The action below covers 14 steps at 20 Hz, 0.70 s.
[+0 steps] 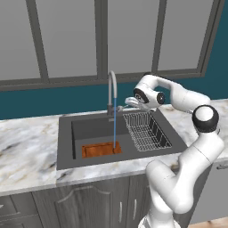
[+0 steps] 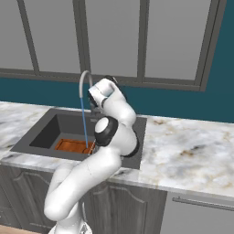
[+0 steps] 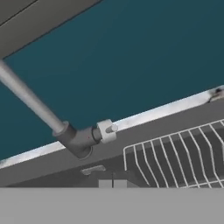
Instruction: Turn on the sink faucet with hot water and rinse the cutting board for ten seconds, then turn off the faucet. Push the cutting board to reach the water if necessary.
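We see the gripper (image 1: 129,102) at the back of the sink, just beside the base of the sink faucet (image 1: 111,89) on its right side, with its jaws pressed together and nothing between them. In the hand view the small side lever (image 3: 107,131) juts from the faucet's dark base toward the camera, and the slim spout runs up and away to the left.

From the curved top of the faucet the water (image 1: 115,122) falls as a thin blue stream straight down into the sink (image 1: 64,133). It lands on the right end of the cutting board (image 1: 101,149), which lies flat on the basin floor at the front, left of centre. In the right base view the stream meets the board near its right edge, partly behind the arm.

A silver wire dish rack (image 1: 146,130) fills the right part of the basin, well apart from the board; its wires also show at the lower right of the hand view.

Around the sink stretches a marble countertop (image 1: 26,147), white veined with grey and brown. Beneath it are dark grey cabinet doors (image 1: 89,207) with slim handles. Behind the counter the wall (image 1: 40,100) is deep teal, and above it runs a row of windows (image 1: 67,35) with dark grey frames and pale panes.
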Available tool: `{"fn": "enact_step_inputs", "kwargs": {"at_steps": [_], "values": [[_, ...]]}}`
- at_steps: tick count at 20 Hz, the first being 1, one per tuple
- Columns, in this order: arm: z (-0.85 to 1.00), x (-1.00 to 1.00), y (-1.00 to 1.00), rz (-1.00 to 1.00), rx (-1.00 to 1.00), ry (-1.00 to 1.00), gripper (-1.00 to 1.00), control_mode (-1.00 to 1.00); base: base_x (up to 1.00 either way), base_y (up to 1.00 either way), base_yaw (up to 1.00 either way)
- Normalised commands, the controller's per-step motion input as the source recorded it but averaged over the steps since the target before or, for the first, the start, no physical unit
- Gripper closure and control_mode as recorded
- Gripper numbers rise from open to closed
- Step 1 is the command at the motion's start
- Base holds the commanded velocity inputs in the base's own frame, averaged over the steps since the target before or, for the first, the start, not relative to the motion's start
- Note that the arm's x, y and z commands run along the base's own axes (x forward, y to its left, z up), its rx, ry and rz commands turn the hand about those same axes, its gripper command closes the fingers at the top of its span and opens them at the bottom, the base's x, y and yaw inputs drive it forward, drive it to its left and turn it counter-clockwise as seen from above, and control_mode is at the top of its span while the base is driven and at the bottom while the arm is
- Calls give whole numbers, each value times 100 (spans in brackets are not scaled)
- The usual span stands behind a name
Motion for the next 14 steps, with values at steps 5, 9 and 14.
{"fn": "enact_step_inputs", "kwargs": {"at_steps": [5, 9, 14], "values": [[17, 14, -27, 7, -10, 6, 100, -100, 0, 0, 0], [31, 37, -5, 0, -2, 2, 100, -100, 0, 0, 0], [18, 44, 0, 0, 0, 0, 100, -100, 0, 0, 0]]}}
